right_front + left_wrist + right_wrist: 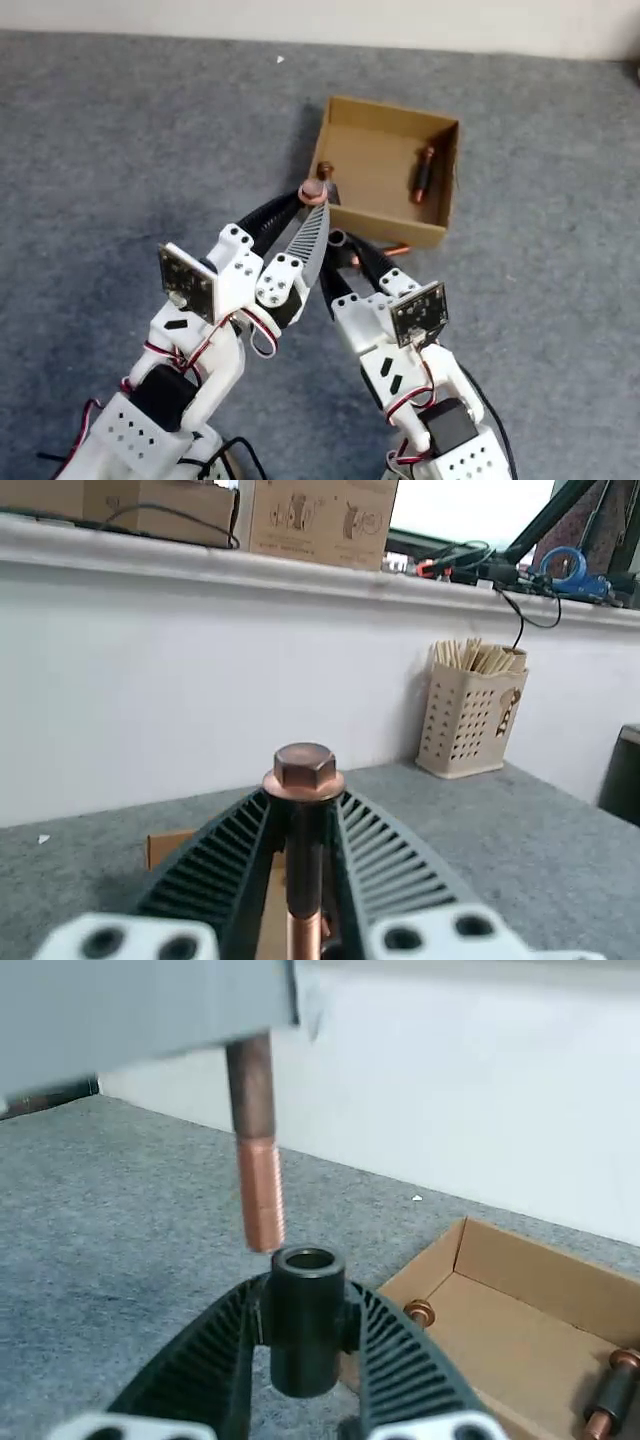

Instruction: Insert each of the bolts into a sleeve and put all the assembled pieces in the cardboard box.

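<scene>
Currently:
- Left gripper point(303, 815) is clamped on a bolt point(303, 768), held upright with the hex head on top and the shank down between the fingers.
- Right gripper point(305, 1305) is clamped on a black sleeve point(304, 1335), upright, bore facing up.
- The bolt's threaded tip sits just above the sleeve's rim, slightly off the bore, not inserted.
- Both are held over the mat point(120, 150), just beside the near corner of the box point(420, 236).
- In the box, one assembled piece point(422, 175) lies along one side wall. A copper head point(324, 170) shows at the opposite wall; I can't tell whether it has a sleeve.
- A copper end point(398, 249) lies on the mat just outside the box's front wall, partly hidden by the right arm.
- The surface is a grey carpet-like mat running up to a white wall point(150, 680).
- A ledge point(150, 542) on the wall carries cartons point(320, 520) and cables point(480, 565).
- A beige perforated holder point(470, 725) of wooden sticks stands on the mat against the wall.
</scene>
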Tool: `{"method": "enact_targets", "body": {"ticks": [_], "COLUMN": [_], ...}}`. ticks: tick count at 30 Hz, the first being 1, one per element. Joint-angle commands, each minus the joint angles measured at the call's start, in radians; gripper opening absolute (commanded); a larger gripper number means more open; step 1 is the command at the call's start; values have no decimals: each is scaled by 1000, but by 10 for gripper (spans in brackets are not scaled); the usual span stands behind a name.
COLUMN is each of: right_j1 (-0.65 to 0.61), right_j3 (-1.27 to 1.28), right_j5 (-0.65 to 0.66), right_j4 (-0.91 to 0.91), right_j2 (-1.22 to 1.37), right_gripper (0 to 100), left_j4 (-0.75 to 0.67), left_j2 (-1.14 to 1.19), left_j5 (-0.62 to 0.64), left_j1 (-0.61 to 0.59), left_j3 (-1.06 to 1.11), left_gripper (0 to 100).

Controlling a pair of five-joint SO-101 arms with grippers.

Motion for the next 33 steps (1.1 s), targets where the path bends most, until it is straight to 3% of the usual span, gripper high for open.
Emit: {"method": "enact_targets", "body": {"ticks": [1, 13, 20, 28, 33], "right_j1": [-12, -12, -12, -12, -12], "right_j3": [150, 150, 150, 150, 150], "right_j5": [8, 8, 11, 12, 12], "right_j4": [-25, -25, -25, -25, -25], "right_j2": [-13, -13, -13, -13, -13], "right_gripper": [6, 6, 6, 6, 6], "left_j4": [-74, -81, -81, -84, -195], "left_j2": [-13, -8, -8, -8, -8], "left_j5": [-8, -6, -8, -14, -8], "left_j1": [-2, 4, 96, 93, 25], "left_j3": [-74, -28, 13, 42, 70], "left_gripper": [5, 5, 5, 5, 5]}}
